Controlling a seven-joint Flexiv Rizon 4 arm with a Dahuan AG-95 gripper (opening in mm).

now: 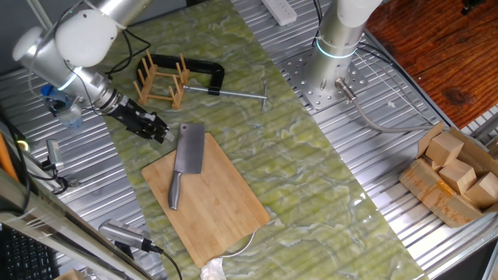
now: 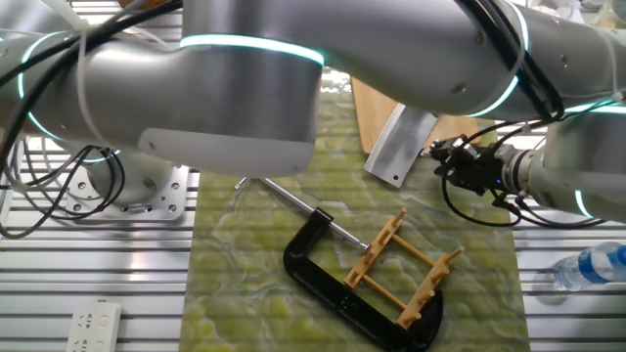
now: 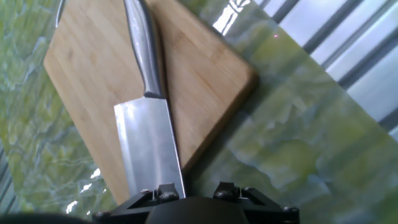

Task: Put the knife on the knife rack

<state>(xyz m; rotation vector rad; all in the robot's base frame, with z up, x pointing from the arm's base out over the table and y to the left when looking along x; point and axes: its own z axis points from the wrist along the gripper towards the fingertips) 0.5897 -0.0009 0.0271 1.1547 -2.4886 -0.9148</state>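
The knife (image 1: 187, 152) lies flat on the bamboo cutting board (image 1: 214, 206), broad blade toward the back and silver handle toward the front. My gripper (image 1: 159, 131) hovers just left of the blade's far end, apart from it. In the hand view the blade (image 3: 149, 146) lies below the fingers, its edge close to the left fingertip (image 3: 165, 190); the gripper (image 3: 196, 190) is open and holds nothing. The knife rack (image 1: 160, 81) stands upright behind the board. The other fixed view shows the rack (image 2: 401, 269), the blade's end (image 2: 399, 147) and the gripper (image 2: 440, 156).
A black C-clamp (image 1: 199, 69) with a steel bar (image 1: 237, 94) lies beside the rack. A second arm's base (image 1: 338, 47) stands at the back right. A cardboard box of wooden blocks (image 1: 455, 175) sits at the right. A water bottle (image 2: 587, 269) is beside my arm.
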